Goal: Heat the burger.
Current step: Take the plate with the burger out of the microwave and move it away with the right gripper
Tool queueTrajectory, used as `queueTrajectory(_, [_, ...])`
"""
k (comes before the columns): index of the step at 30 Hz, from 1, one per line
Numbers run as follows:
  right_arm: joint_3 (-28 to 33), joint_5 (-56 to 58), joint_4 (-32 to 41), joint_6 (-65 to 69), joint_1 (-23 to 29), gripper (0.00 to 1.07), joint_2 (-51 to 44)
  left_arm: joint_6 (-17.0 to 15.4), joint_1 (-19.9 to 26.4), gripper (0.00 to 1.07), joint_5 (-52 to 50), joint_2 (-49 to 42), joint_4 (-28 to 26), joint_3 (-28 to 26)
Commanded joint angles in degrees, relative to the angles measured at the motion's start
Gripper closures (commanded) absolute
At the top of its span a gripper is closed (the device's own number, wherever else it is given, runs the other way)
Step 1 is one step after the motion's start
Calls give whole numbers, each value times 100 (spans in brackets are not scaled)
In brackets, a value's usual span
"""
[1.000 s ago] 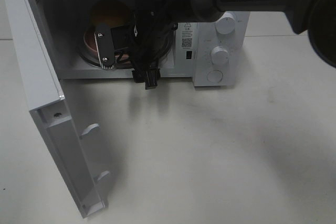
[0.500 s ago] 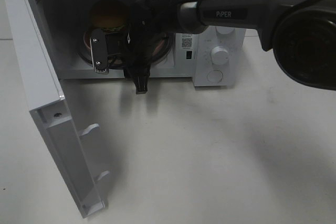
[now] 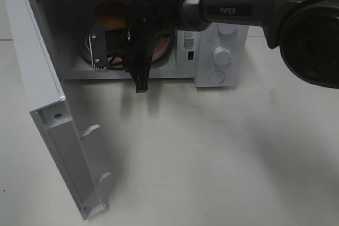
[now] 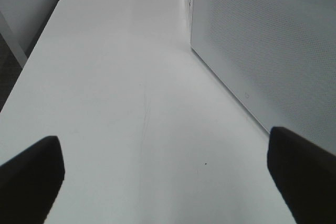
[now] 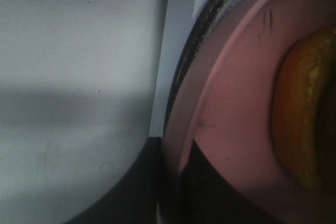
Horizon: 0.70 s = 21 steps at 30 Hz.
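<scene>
The burger stands on a round pink plate inside the open white microwave. My right gripper reaches into the cavity from the front and hides most of the plate. In the right wrist view the gripper is shut on the rim of the pink plate, with the golden bun of the burger at the far side and the dark turntable ring under the plate. My left gripper is open and empty over the table, out of the exterior view.
The microwave door swings out wide to the left front. Two knobs sit on the microwave's right panel. The microwave's perforated side wall stands beside the left gripper. The white table lies in front.
My right arm has swung a little to the left at the microwave's mouth, still holding the plate's rim. The burger stays inside the cavity.
</scene>
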Motion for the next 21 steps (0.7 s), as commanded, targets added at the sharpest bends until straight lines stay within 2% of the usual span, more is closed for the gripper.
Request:
queueTrajectory(1, [292, 252, 17, 34, 17, 107, -178, -46, 6, 6, -52, -115, -11, 17])
queueTrajectory(10, [945, 178, 11, -395, 17, 107, -613, -46, 6, 6, -52, -115, -11, 17])
queueTrajectory(17, [1828, -550, 0, -802, 17, 107, -1261, -46, 6, 6, -52, -115, -11, 17])
queueTrajectory(21, [2120, -739, 0, -888, 0, 107, -1473, -46, 6, 6, -52, -115, -11, 17])
